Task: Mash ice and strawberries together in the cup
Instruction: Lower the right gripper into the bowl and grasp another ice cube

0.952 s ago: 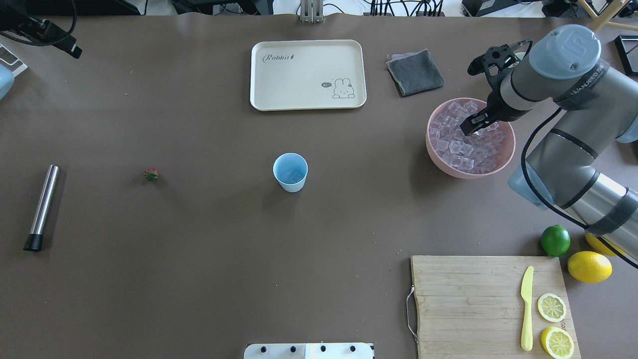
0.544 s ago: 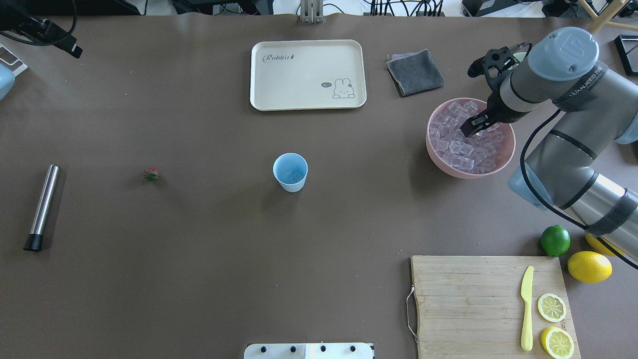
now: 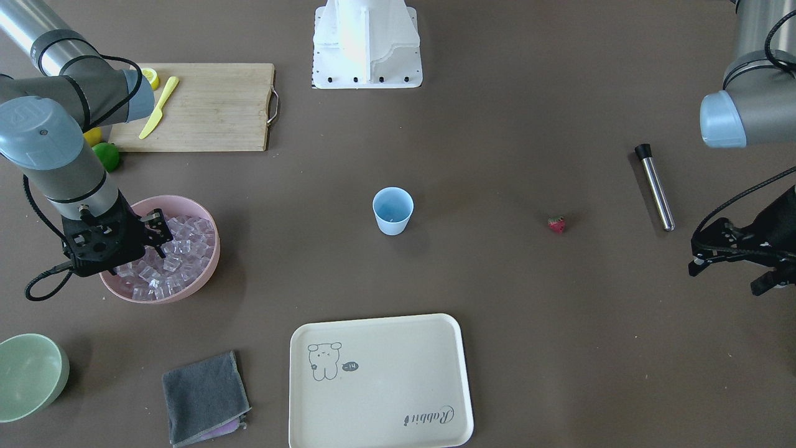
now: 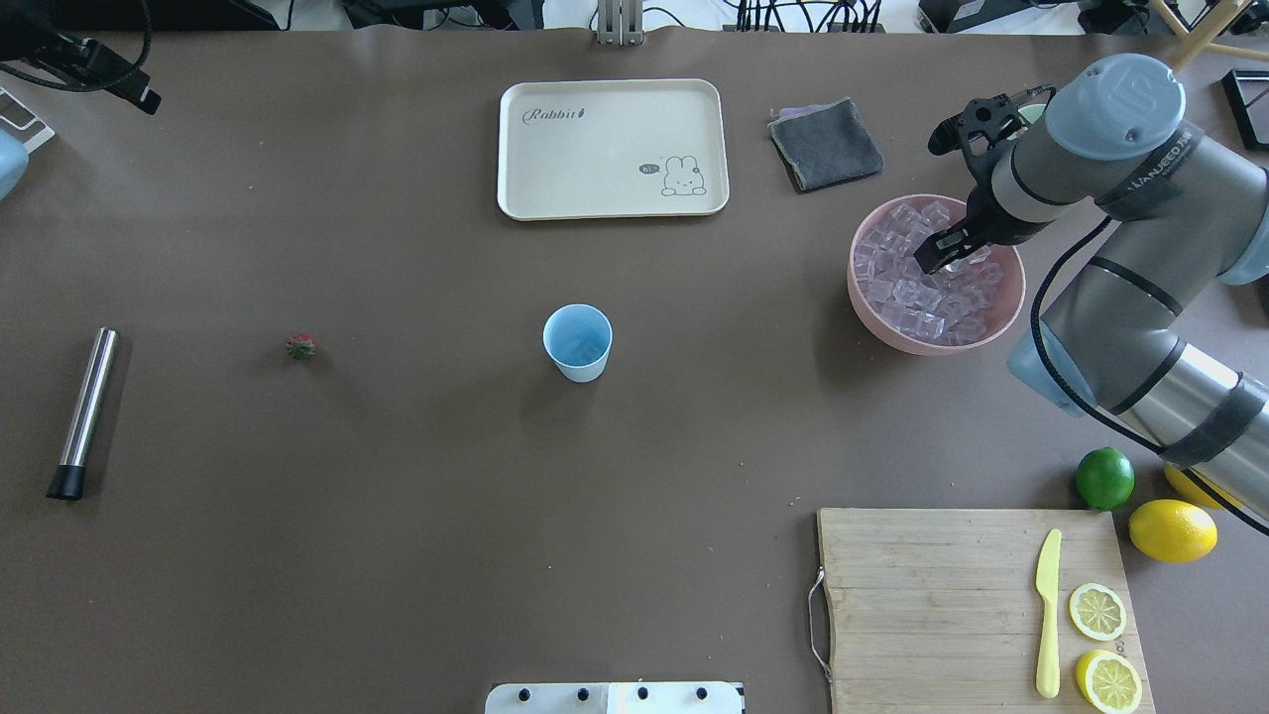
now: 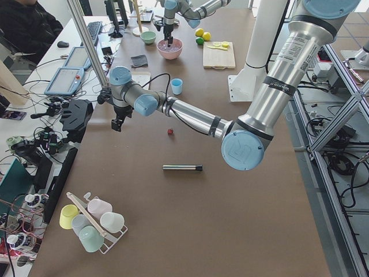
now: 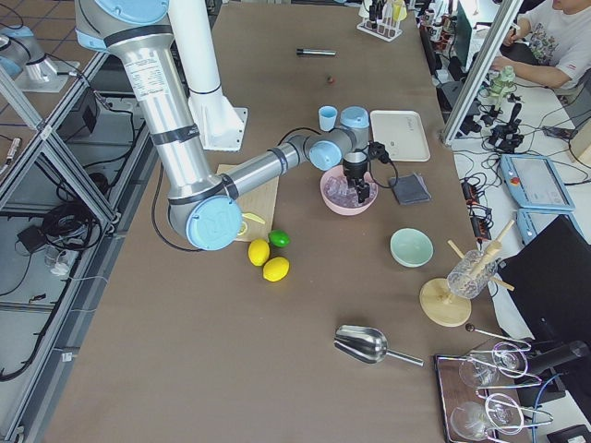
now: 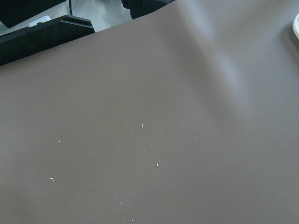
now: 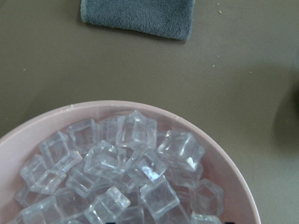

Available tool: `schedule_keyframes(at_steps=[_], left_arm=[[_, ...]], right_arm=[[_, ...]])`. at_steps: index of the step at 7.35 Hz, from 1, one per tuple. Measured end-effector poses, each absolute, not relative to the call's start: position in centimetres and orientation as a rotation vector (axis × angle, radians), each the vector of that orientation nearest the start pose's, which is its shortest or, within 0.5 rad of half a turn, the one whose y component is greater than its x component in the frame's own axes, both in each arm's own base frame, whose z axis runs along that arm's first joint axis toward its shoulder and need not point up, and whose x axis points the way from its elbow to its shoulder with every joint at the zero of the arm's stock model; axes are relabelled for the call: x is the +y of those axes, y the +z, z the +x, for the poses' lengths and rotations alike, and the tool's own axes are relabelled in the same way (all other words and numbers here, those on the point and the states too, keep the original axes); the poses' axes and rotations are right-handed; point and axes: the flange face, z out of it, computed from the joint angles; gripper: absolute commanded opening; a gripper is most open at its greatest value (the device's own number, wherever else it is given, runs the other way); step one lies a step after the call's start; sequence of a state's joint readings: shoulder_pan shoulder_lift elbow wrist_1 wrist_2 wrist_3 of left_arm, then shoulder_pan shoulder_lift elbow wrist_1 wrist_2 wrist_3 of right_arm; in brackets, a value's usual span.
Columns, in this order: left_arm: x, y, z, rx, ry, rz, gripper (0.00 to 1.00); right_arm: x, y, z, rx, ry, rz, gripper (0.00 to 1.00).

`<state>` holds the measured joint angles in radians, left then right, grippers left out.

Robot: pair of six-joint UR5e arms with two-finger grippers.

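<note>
right hand [image 4: 942,254]: down among the ice [image 4: 917,293] in the pink bowl [image 4: 927,346]. Its fingers are apart, not pinched on a cube.
ice: clear, glassy cubes with softened edges, heaped loosely and touching one another. We judge them slick and apt to slip.
cup [image 4: 577,342]: pale blue, tapered, handleless, upright at mid-table, well apart from the bowl. From the right hand it lies toward the robot's left and a little nearer the robot's base. A faint glassy shape may sit inside, but we cannot be sure.
strawberry [image 4: 300,346]: small, red and green-topped, alone on the table beyond the cup on the robot's left side, not yet in the cup.
left hand [image 5: 117,123]: hanging over bare table at the far left. It is open.
steel rod [image 4: 85,410]: smooth metal with a black tip. Its long axis runs toward and away from the robot, with the tip nearest it.
nearer arm: the right for the ice, the left for the strawberry and the rod, in our judgement.
</note>
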<state>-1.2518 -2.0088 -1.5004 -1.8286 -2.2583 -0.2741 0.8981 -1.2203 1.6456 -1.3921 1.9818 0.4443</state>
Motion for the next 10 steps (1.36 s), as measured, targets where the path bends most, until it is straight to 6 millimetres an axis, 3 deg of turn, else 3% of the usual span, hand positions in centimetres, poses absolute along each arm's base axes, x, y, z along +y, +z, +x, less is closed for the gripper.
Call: schedule_keyframes(at_steps=[6, 9, 10], left_arm=[[-65.9, 40.8, 14.6, 0.806, 0.259, 0.387, 0.98], [-65.9, 41.2, 15.3, 0.801, 0.266, 0.38, 0.98], [-65.9, 41.4, 15.3, 0.8, 0.266, 0.377, 0.98]], right_arm=[[-56.1, 42.3, -31.9, -0.665, -0.335, 0.278, 0.77], [-56.2, 42.9, -32.0, -0.661, -0.334, 0.272, 0.38], [-56.2, 42.9, -32.0, -0.661, -0.333, 0.272, 0.33]])
